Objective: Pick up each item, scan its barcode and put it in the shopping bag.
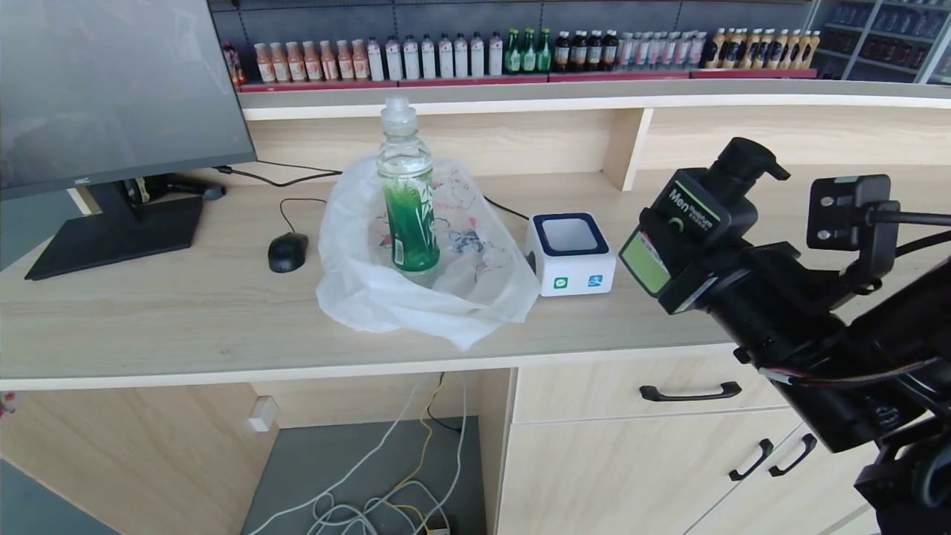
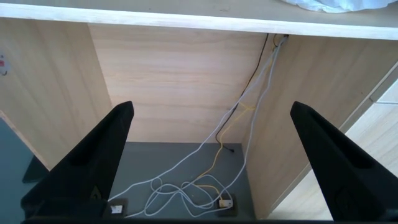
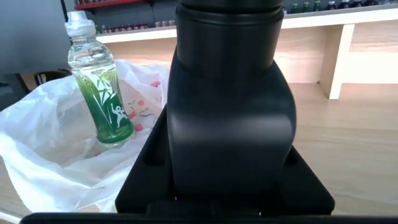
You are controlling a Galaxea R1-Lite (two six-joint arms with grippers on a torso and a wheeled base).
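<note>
My right gripper [image 1: 709, 286] is shut on a black pump bottle [image 1: 691, 223] with a green label, held tilted above the counter just right of the white barcode scanner [image 1: 570, 253]. In the right wrist view the black bottle [image 3: 227, 106] rises close in front of the camera. A green-labelled drink bottle [image 1: 407, 200] stands upright inside the open white shopping bag [image 1: 371, 297] left of the scanner; both the drink bottle [image 3: 102, 87] and the bag [image 3: 43, 168] appear beyond the pump bottle. My left gripper [image 2: 212, 112] is held open in front of the counter, about level with its top, with nothing between its fingers.
A monitor [image 1: 111, 82] and a black mouse [image 1: 287, 251] sit at the counter's left. A raised ledge [image 1: 594, 104] runs along the back, with shelves of drinks [image 1: 483, 56] behind. Cables [image 2: 205, 180] lie on the floor under the counter; drawers [image 1: 691, 391] are at the right.
</note>
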